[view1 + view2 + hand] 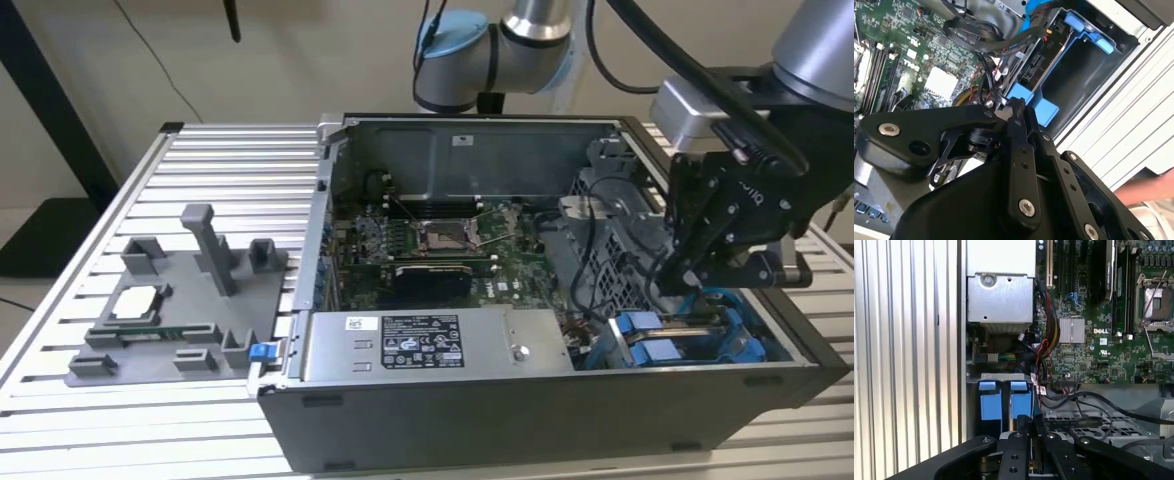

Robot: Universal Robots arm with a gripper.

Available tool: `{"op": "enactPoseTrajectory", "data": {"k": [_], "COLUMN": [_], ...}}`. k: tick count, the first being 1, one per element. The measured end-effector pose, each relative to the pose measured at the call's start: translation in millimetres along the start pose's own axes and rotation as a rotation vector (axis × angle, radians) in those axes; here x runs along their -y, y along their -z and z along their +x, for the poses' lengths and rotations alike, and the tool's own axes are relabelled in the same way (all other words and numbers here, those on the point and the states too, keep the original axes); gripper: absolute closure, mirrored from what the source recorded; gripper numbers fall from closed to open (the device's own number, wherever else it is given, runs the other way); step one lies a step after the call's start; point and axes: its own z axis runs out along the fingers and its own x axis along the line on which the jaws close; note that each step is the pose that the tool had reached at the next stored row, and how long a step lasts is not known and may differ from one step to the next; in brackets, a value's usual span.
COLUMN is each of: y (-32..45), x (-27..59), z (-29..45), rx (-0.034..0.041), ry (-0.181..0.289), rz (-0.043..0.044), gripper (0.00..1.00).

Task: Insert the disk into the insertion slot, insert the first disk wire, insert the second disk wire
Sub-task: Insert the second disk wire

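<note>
My gripper (678, 284) hangs over the case's front right corner in the exterior view, its black fingers (1015, 131) pressed together with nothing visible between them. Its tips sit just above the blue plastic tabs (990, 406) at the mouth of the insertion slot (683, 338). In the second wrist view the disk's connector end (1032, 68) shows inside the black bay, framed by its blue carrier (1089, 29). A bundle of black wires (981, 36) loops loose beside the bay, and I cannot tell whether any wire is plugged into the disk.
The open computer case (534, 420) lies on a slatted aluminium table (147, 170), with the motherboard (427, 240) and power-supply box (427, 345) inside. A grey fixture with parts (174, 300) stands at the exterior view's left. A person's arm (1149, 186) shows beyond the case.
</note>
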Motion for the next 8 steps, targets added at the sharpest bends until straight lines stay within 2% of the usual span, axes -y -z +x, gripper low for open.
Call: {"op": "enactPoseTrajectory", "data": {"k": [4,8], "y": [-3.2,-5.8], "x": [6.6,11.3], "z": [0.3,0.7], "rx": [-0.0002,-0.0005], "ry": [-0.001,-0.001], "rz": [-0.0178,-0.0219], "gripper": [1.00,1.00]}}
